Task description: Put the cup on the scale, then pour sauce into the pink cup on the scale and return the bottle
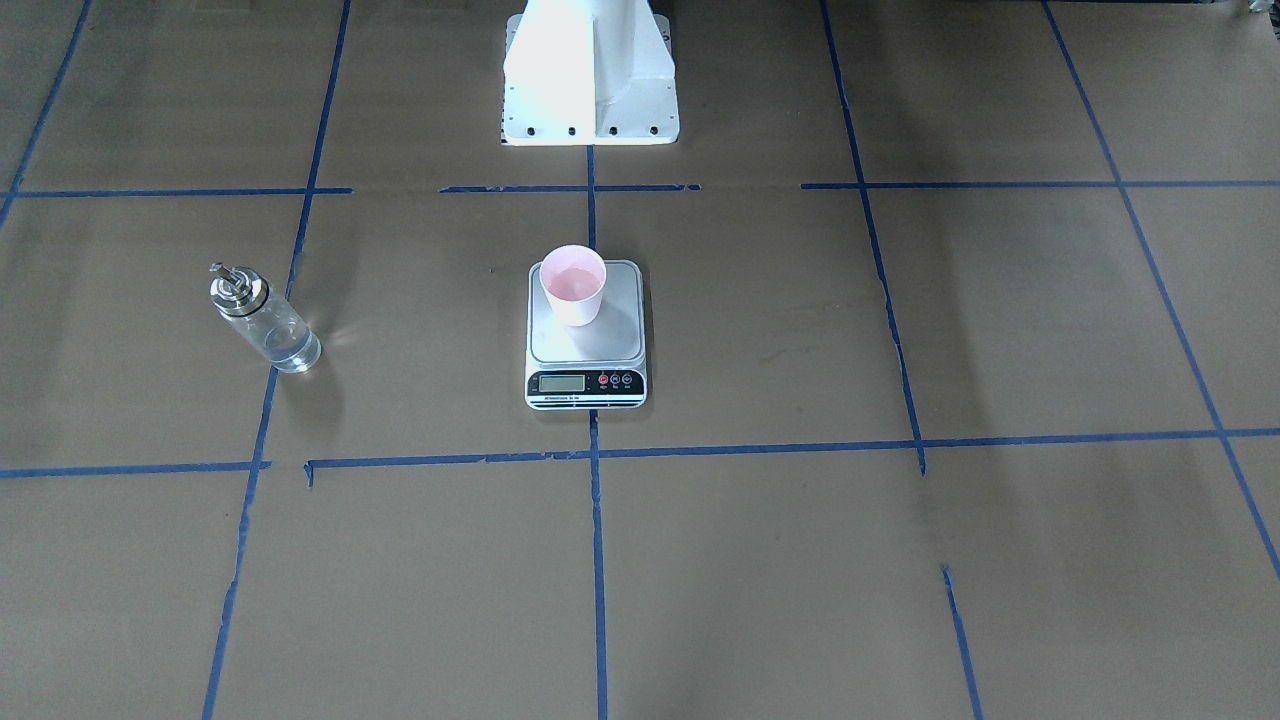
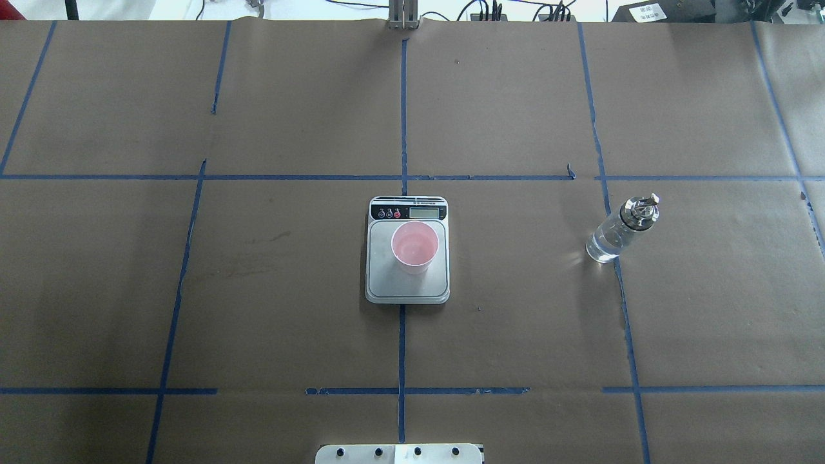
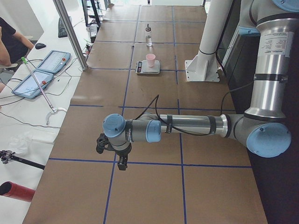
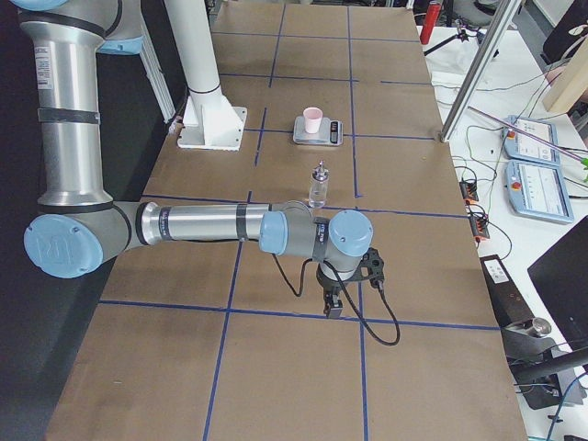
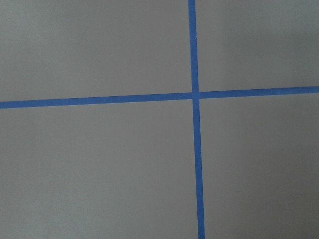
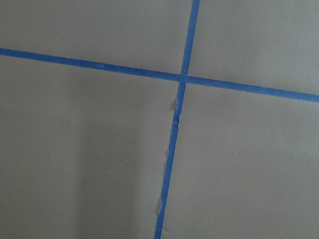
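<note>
Both the left pincer [image 3: 122, 164] and right pincer [image 4: 331, 309] hover low at opposite ends of the desk [image 2: 258, 290], both spread wide open, while the cup [image 2: 415, 245] sits on the scale [image 2: 407, 287] for weighing and the bottle [image 2: 620, 231] stands upright well to its right.
</note>
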